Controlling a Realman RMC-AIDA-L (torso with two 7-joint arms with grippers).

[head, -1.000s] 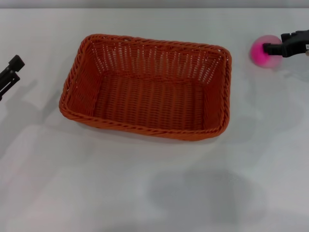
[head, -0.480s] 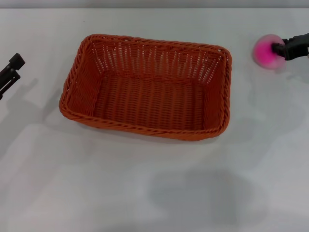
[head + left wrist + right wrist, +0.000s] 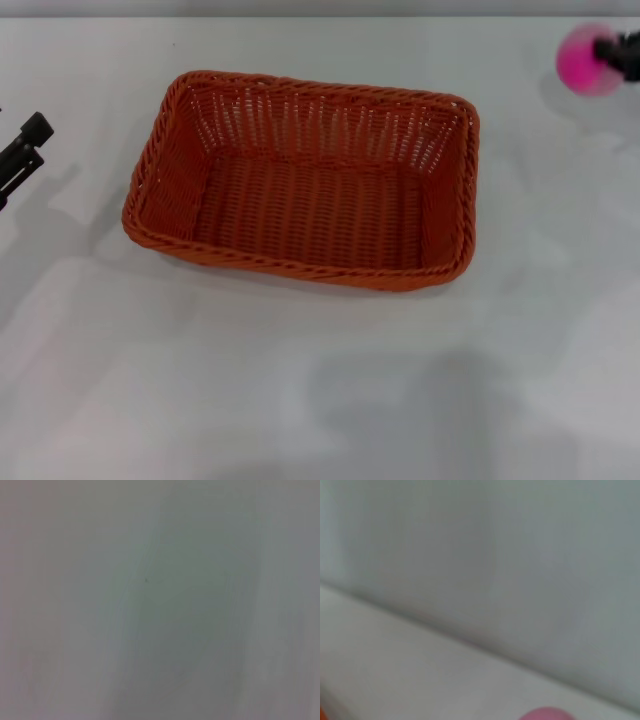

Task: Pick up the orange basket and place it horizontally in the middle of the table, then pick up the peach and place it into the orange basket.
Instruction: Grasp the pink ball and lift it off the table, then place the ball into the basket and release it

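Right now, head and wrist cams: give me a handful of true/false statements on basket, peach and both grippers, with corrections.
1. The orange basket is empty. True.
2. The peach lies inside the basket. False: it is at the far right of the head view, off to the basket's right, against the right gripper.
3. The basket sits upright on the table, opening up. True.
4. The left gripper is touching the basket rim. False: it is at the left edge of the head view, clear of the basket.
5. The right wrist view shows part of the peach. True.
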